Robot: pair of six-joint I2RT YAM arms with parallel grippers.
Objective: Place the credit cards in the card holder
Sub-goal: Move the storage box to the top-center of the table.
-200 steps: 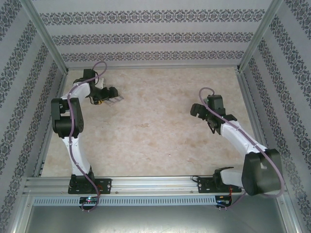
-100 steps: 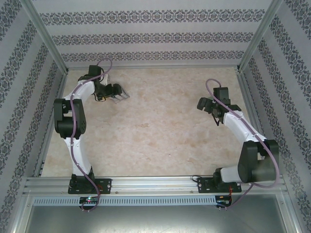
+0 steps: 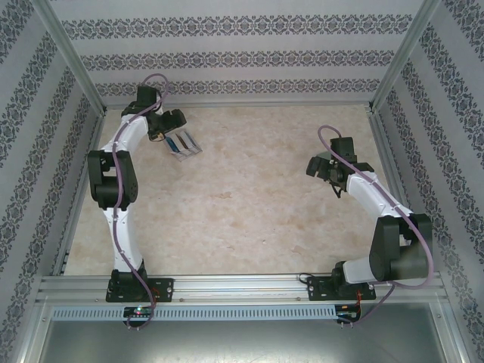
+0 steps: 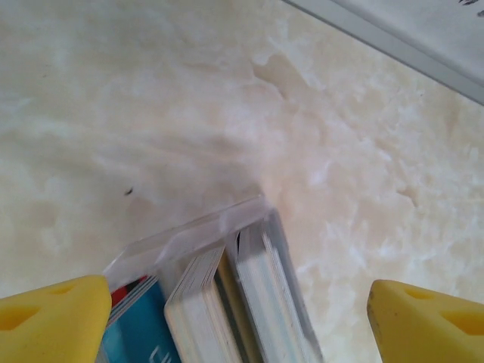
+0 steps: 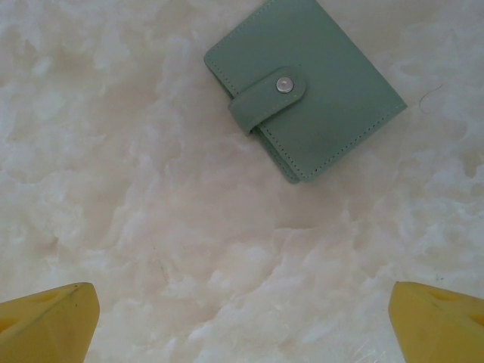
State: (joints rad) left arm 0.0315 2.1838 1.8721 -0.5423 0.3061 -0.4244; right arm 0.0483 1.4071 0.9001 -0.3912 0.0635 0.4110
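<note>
Left tool (image 4: pixel 240 321) — wide — near credit cards (image 4: pixel 200 302) (in tray (image 4: pixel 189 234)).

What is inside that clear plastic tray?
The clear tray holds cards: a blue one, a red sliver, pale stacks edge-on. A yellow fingertip hides part of the blue one.

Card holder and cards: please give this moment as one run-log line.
left hand: open, over clear tray | credit cards: in tray | right hand: open, facing card holder | card holder: closed, snap fastened, on table
</note>
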